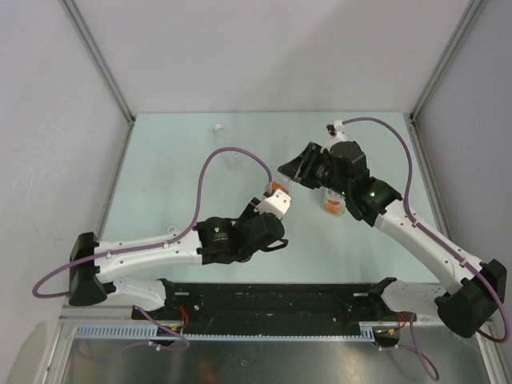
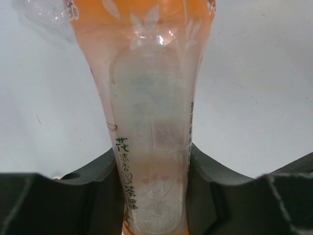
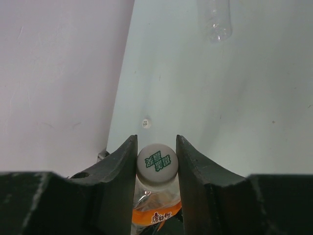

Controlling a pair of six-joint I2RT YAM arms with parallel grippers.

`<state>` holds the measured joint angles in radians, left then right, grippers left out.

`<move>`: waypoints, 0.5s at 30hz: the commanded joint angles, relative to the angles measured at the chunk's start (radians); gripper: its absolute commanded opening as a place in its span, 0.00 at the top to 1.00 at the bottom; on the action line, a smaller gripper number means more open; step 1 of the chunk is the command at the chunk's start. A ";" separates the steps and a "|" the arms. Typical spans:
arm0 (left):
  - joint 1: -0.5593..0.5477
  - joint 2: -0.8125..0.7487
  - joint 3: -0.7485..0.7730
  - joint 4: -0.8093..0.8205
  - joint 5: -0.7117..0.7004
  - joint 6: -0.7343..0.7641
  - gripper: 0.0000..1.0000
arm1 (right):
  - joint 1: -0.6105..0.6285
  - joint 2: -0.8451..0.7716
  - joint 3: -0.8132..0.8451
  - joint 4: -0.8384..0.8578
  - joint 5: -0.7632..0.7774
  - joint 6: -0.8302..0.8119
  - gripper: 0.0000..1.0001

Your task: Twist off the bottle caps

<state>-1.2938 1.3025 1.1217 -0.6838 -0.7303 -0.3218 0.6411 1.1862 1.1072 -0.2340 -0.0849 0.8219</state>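
Note:
My left gripper [image 2: 154, 161] is shut on the body of the orange bottle [image 2: 146, 98], its two jaws pressed against the bottle's sides. In the top view this gripper [image 1: 274, 196] holds the orange bottle [image 1: 278, 186] at mid-table. My right gripper [image 3: 155, 143] is shut on that bottle's white cap [image 3: 156, 165], which has green print and sits on the neck between the jaws. In the top view the right gripper [image 1: 288, 170] reaches in from the right. The clear bottle [image 1: 232, 156] lies further back. An orange labelled bottle [image 1: 332, 200] stands under the right arm.
A loose white cap [image 3: 145, 123] lies on the table beyond the right gripper. The clear bottle also shows at the top of the right wrist view [image 3: 215, 22]. Grey walls close in the table at the back and both sides.

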 commanded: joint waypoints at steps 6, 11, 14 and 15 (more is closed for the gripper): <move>-0.002 0.001 0.068 -0.017 -0.020 -0.028 1.00 | 0.007 -0.018 0.046 0.009 0.013 -0.003 0.98; -0.002 -0.009 0.077 -0.020 -0.003 -0.032 1.00 | 0.007 -0.023 0.046 0.018 -0.008 -0.033 1.00; -0.002 -0.020 0.080 -0.018 0.023 -0.044 1.00 | 0.007 -0.038 0.041 0.048 -0.031 -0.066 1.00; -0.002 -0.025 0.081 -0.018 0.036 -0.047 1.00 | 0.006 -0.045 0.036 0.063 -0.042 -0.077 1.00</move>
<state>-1.2938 1.3045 1.1515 -0.7200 -0.7193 -0.3408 0.6415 1.1835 1.1114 -0.2268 -0.0891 0.8127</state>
